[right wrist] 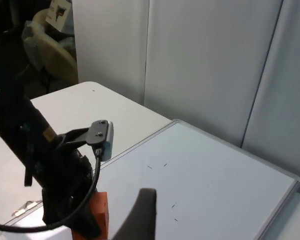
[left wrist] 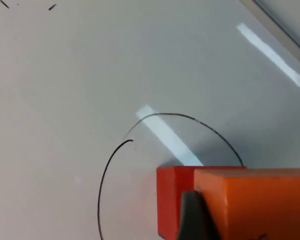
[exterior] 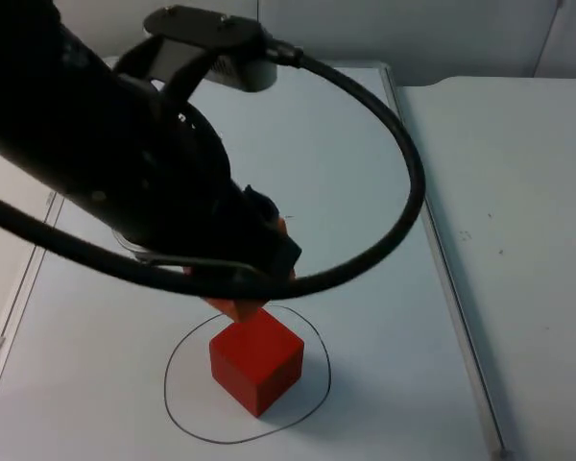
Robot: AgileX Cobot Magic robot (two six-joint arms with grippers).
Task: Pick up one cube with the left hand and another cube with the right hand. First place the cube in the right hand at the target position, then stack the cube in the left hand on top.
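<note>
In the top view, the left arm (exterior: 125,163) reached down from ten o'clock toward the table's middle. Its left gripper (exterior: 254,279) was clamped on an orange cube (exterior: 236,307), which hung just above the red cube's (exterior: 256,359) twelve-o'clock corner. The red cube sat inside a hand-drawn black circle (exterior: 322,384) on the whiteboard (exterior: 365,192), slightly toward twelve o'clock of the ring's middle.

In the left wrist view, the orange cube (left wrist: 255,205) was pinched against a dark fingertip (left wrist: 192,217), with the red cube (left wrist: 172,200) directly behind it and partly covered. The circle line (left wrist: 107,170) curved around both on the white surface.

In the right wrist view, the left arm (right wrist: 35,165) stood over the whiteboard (right wrist: 215,190) with the orange cube (right wrist: 97,212) under it. One black finger (right wrist: 142,212) of the right gripper rose in front; whether that gripper was open or closed could not be told. The right arm waited high, well apart from the cubes.
</note>
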